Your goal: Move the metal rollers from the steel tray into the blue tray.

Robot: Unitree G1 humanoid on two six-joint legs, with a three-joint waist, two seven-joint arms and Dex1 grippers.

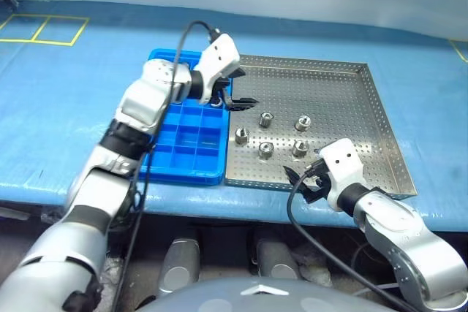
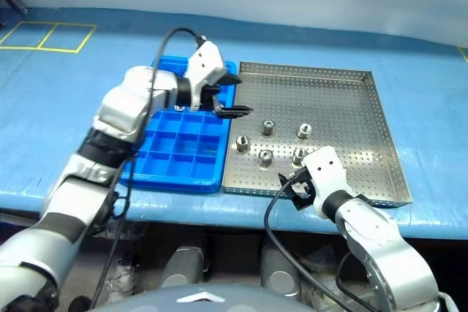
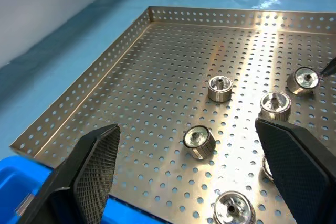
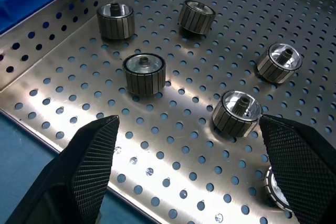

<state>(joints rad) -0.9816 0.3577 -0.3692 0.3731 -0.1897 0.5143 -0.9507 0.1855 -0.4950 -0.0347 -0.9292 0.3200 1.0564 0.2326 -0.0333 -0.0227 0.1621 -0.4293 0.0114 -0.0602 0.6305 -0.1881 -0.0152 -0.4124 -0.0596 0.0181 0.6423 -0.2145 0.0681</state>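
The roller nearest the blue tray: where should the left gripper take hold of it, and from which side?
Probably from above, jaws across the ribbed round sides. That metal roller stands upright on the steel tray, hole up, apart from the others. The open left gripper already hangs beside it.

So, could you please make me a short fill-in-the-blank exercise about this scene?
1. The rollers lie in the ___ tray.
2. The steel tray holds ___ rollers.
3. The left hand is ___ and holds nothing.
4. The blue tray lies on the steel tray's ___ side.

Missing words: steel; six; open; left
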